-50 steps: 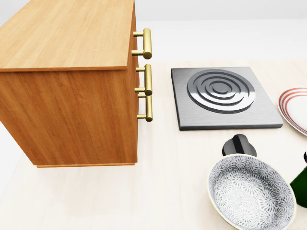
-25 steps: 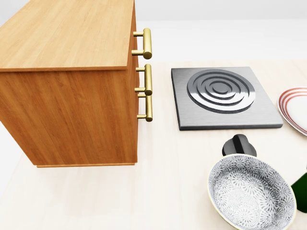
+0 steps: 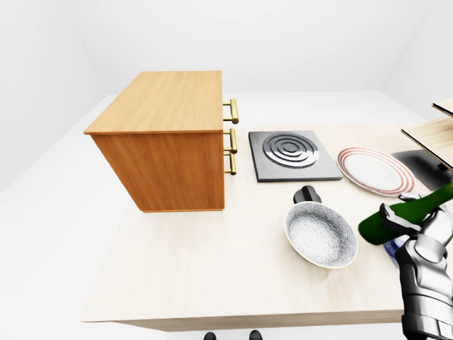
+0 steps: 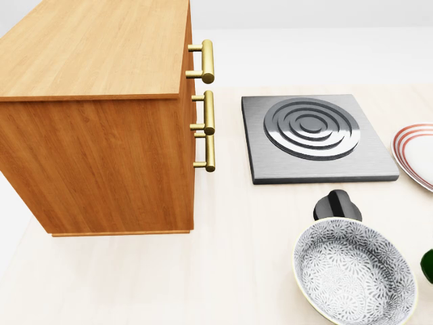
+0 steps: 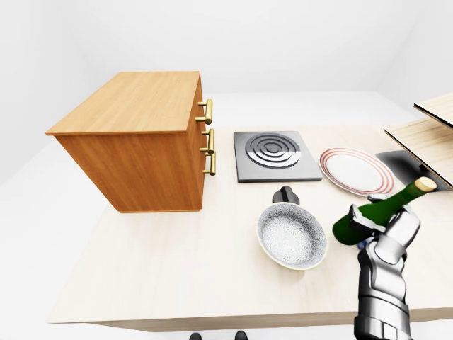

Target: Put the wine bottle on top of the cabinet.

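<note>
At the right edge of the desk [image 5: 177, 262], the right hand [image 5: 386, 230] is gripping the wine bottle [image 5: 375, 212], fingers wrapping its green body, and holding it tilted, neck up-right, above the surface beside the patterned bowl [image 5: 292, 236]. Grasp and lift are looking done; the carry to the cabinet [image 5: 134, 142], well apart at left, and the placing on its top are remaining. Left hand is not showing.
</note>
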Controlling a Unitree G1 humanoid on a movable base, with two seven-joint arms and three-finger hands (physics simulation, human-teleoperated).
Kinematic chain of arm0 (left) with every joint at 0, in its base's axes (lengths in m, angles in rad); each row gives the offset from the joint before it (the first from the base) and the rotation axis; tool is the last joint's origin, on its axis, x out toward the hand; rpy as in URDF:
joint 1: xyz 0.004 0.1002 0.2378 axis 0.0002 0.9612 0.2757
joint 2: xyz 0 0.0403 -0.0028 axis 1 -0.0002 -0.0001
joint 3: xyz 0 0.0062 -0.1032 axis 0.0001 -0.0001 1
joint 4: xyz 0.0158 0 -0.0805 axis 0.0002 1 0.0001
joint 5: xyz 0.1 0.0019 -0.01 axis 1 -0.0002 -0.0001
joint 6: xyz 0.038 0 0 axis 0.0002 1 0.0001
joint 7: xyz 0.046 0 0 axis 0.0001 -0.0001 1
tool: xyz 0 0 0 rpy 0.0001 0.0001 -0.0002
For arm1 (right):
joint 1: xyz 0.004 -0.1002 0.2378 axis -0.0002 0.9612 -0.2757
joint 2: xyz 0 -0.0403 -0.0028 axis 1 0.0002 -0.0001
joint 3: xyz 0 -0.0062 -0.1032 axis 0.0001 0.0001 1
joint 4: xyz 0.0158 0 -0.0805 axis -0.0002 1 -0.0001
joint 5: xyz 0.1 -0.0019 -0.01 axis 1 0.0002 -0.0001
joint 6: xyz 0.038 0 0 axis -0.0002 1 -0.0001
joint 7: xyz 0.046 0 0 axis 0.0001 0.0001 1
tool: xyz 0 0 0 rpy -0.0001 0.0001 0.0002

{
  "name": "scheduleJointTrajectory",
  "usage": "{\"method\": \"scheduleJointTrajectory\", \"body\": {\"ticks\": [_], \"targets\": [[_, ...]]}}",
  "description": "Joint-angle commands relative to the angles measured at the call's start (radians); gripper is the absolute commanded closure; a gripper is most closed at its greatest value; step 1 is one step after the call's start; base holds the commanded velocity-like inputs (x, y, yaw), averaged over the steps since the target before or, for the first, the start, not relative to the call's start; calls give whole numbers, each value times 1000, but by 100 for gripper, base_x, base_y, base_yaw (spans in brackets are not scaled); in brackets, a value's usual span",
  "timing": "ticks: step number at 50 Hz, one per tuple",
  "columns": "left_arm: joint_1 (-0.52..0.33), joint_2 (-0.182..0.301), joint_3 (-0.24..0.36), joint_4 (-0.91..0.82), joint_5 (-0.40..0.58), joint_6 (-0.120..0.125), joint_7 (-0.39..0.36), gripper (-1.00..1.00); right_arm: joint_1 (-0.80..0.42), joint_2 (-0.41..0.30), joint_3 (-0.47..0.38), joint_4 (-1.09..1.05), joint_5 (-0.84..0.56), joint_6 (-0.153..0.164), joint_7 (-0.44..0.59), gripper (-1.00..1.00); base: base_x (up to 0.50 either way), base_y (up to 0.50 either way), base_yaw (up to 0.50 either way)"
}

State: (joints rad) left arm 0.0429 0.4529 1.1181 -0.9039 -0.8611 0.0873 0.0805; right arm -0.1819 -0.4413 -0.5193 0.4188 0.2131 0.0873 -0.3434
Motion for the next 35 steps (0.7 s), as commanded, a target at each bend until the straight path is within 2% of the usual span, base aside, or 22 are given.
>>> {"method": "scheduleJointTrajectory", "body": {"ticks": [1, 21, 29, 35], "targets": [[-2, 1, -3, -3, 0, 0, 2, -100, 11, 0, -43, -143, -13, 0, -70, 91, 0, 0, 0], [-4, 3, -6, -9, -3, 0, 9, -100, 20, 9, -121, -344, -4, 0, -99, 92, 0, 0, 0], [-4, -3, -11, -5, 5, 0, 2, -100, -45, 7, -96, -508, 12, 0, -102, 92, 0, 0, 0], [-3, -9, -16, -2, 14, 0, -4, -100, -148, -5, -23, -535, 3, 0, -105, 92, 0, 0, 0]]}}
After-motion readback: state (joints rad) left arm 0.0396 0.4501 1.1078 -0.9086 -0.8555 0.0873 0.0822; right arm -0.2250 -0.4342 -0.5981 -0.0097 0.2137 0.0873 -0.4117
